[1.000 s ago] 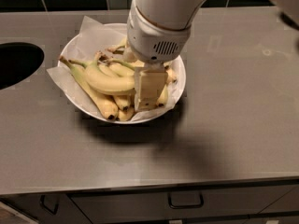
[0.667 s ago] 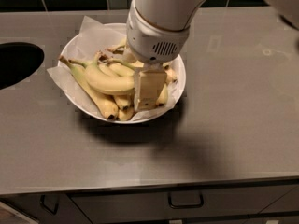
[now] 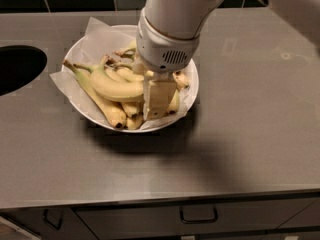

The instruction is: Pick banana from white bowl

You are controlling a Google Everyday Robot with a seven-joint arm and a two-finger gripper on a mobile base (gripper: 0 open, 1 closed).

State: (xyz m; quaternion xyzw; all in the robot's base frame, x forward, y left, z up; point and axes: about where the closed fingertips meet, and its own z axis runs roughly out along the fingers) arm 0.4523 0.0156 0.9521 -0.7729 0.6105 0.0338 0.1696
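We see the gripper (image 3: 159, 100) down inside the white bowl (image 3: 195, 86), among slimmer bananas (image 3: 102, 104). The banana (image 3: 117, 89) lies just camera-left of it, one end hidden beneath it; we cannot tell whether it grasps anything.

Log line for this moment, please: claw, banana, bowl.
claw: down in bowl, at right end of banana | banana: in bowl, atop other bananas, not lifted | bowl: on counter
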